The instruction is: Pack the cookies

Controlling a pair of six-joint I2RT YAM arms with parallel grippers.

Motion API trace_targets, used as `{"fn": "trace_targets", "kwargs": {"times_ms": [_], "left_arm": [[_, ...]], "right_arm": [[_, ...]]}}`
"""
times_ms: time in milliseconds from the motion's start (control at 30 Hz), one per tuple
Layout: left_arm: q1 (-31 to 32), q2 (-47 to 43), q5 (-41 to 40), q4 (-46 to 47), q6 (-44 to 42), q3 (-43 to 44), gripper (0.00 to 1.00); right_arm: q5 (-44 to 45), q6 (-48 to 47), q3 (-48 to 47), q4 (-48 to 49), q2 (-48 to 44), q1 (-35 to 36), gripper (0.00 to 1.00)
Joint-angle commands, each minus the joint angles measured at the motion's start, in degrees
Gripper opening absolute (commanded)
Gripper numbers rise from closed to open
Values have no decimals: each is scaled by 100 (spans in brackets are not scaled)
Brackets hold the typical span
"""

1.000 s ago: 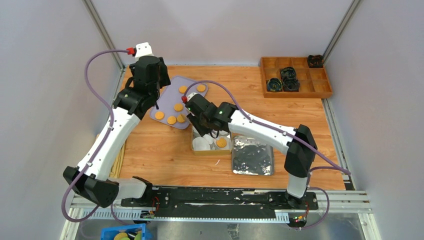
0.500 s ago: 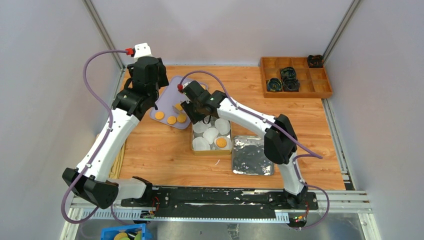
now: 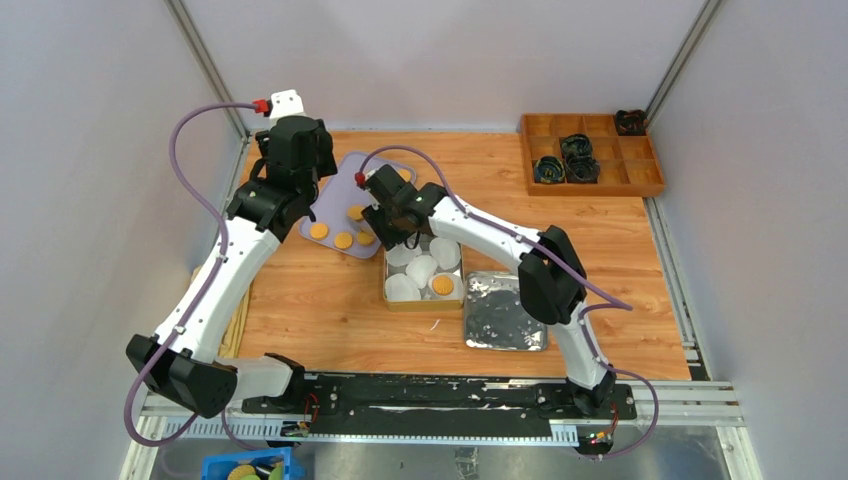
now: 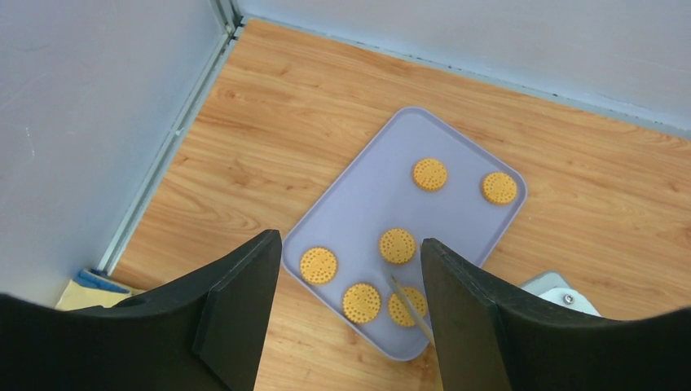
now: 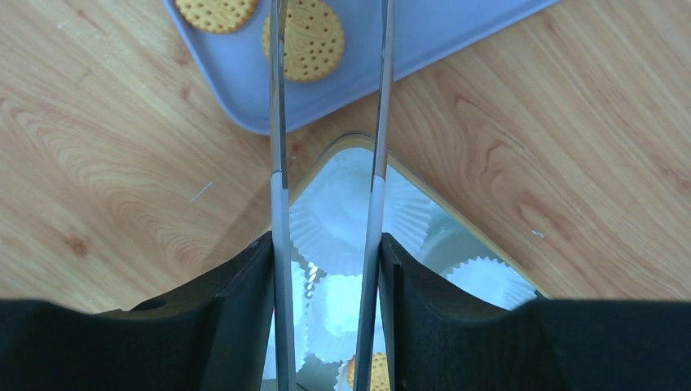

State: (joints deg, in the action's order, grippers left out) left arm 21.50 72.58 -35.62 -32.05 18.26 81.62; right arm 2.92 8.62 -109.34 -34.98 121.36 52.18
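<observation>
Pale grey-lilac walls (image 3: 90,150) enclose a wooden tabletop (image 3: 600,250) with warm orange grain, framed by aluminium rails (image 3: 205,65) that run up the back corners. At the far right corner sits a compartmented wooden organiser (image 3: 590,155) holding dark tangled items. A blue bin (image 3: 245,468) shows below the near edge. Lighting is even and soft.

Lighting is even and diffuse from overhead, bright, no hard shadows. Only soft shade under my arms on the wooden table (image 3: 320,300). The foil-lined lid (image 3: 505,311) throws speckled glare. My left wrist view is sharp on the lavender tray (image 4: 367,195), with my own fingers (image 4: 236,309) dark and soft. Right wrist: the metal tongs (image 5: 330,163) are sharp close up, paper cups (image 5: 350,212) near blown-out white.
</observation>
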Motion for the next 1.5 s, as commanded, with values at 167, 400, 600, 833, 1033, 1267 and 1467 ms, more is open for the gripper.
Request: {"fn": "trace_targets", "kwargs": {"times_ms": [167, 400, 600, 833, 1033, 1267, 1467], "left_arm": [[-40, -246, 57, 244, -33, -126, 70], [-49, -228, -41, 242, -53, -181, 70], [-49, -236, 31, 244, -42, -202, 70], [-49, -224, 129, 243, -16, -198, 70], [-50, -259, 114, 245, -31, -188, 70], [-49, -191, 62, 243, -80, -1, 70], [-50, -42, 236, 180, 53, 91, 70]], "right_arm": [[393, -122, -470, -37, 271, -105, 50], [197, -99, -986, -219, 752, -112, 50], [288, -62, -1195, -304, 863, -174, 27], [338, -86, -1015, -292, 481, -226, 11], [404, -174, -676, -136, -241, -219, 8], [312, -119, 614, 9, -1737, -180, 7], [377, -67, 2025, -174, -3182, 25, 6]]}}
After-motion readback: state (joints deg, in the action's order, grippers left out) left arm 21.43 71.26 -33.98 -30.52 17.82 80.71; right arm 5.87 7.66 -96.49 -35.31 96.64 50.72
